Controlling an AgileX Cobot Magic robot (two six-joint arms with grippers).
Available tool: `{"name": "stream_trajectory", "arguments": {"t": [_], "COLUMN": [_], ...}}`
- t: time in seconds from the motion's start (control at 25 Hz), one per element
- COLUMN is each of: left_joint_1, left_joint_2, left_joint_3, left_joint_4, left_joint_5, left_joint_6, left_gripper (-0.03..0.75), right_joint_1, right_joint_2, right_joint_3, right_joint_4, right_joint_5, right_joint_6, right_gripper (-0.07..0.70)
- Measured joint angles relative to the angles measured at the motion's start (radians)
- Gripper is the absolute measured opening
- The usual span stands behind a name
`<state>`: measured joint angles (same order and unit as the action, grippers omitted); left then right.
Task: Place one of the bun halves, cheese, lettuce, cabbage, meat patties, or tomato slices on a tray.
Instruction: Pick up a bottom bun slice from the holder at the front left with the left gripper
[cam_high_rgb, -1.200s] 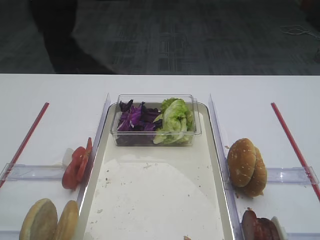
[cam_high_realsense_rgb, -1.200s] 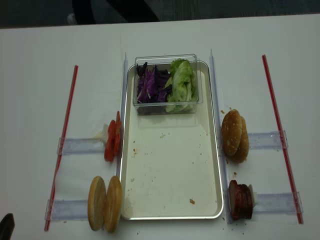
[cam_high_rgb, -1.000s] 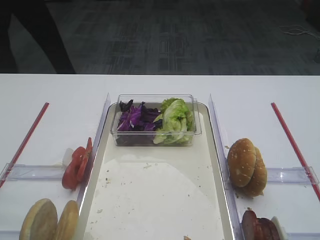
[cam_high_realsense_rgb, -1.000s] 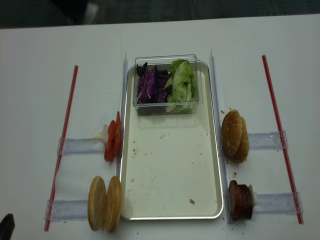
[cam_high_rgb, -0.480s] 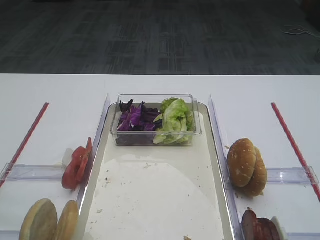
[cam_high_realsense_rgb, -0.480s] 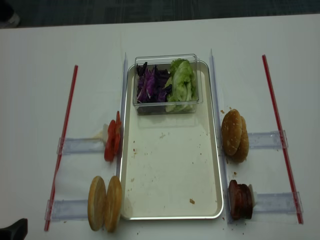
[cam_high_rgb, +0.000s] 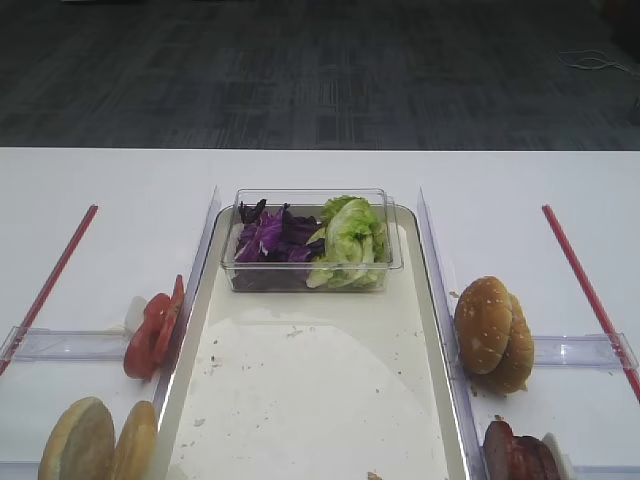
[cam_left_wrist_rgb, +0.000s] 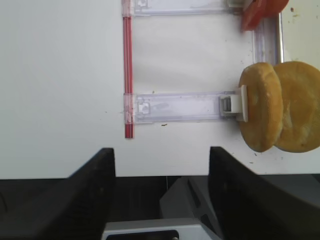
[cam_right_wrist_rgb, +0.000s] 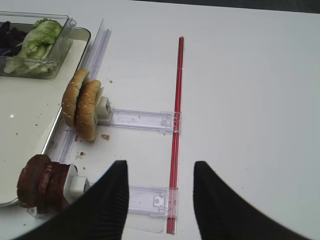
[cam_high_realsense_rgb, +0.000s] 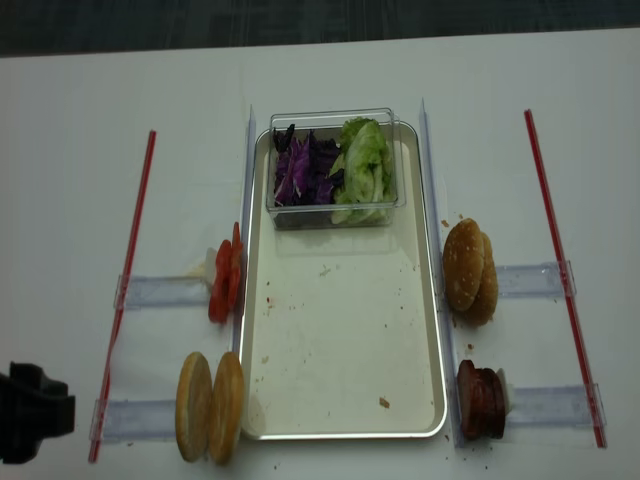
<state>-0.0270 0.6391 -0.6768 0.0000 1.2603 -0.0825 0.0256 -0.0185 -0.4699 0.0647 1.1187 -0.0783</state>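
Both grippers open and empty; food waits around the bare tray.

High view: tray (cam_high_rgb: 430, 300) holds only a tub (cam_high_rgb: 310, 240) with cabbage (cam_high_rgb: 268, 235) and lettuce (cam_high_rgb: 350, 240); tomato slices (cam_high_rgb: 152, 335) and bun halves (cam_high_rgb: 95, 440) stand left, sesame buns (cam_high_rgb: 493, 332) and patties (cam_high_rgb: 515, 452) right. Right wrist: right gripper (cam_right_wrist_rgb: 159, 200) spread over the table beside a red strip (cam_right_wrist_rgb: 176, 125), near the patties. Left wrist: left gripper (cam_left_wrist_rgb: 161, 200) spread wide, hovering at the table edge near the bun halves. Realsense view: left gripper low at the left, well apart from the tray.
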Motion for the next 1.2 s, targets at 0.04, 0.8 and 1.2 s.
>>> {"name": "stream_trajectory", "arguments": {"t": [0.04, 0.8, 1.2], "left_joint_1": [0.0, 0.0, -0.152], "left_joint_2": [0.037, 0.328, 0.328], "left_joint_3": [-0.015, -0.128, -0.128], "left_joint_4": [0.0, -0.038, -0.083], "left_joint_5": [-0.002, -0.019, -0.019], "left_joint_6": [-0.001, -0.009, -0.088], "left_gripper": [0.417, 0.439, 0.446], "right_joint_1": [0.0, 0.0, 0.0], "right_joint_2": [0.0, 0.0, 0.0], "right_joint_3": [0.0, 0.0, 0.0], "right_joint_4": [0.0, 0.0, 0.0], "right_joint_5": [0.0, -0.002, -0.002], "right_joint_6": [-0.002, -0.002, -0.002], "right_gripper": [0.324, 0.324, 0.324]}}
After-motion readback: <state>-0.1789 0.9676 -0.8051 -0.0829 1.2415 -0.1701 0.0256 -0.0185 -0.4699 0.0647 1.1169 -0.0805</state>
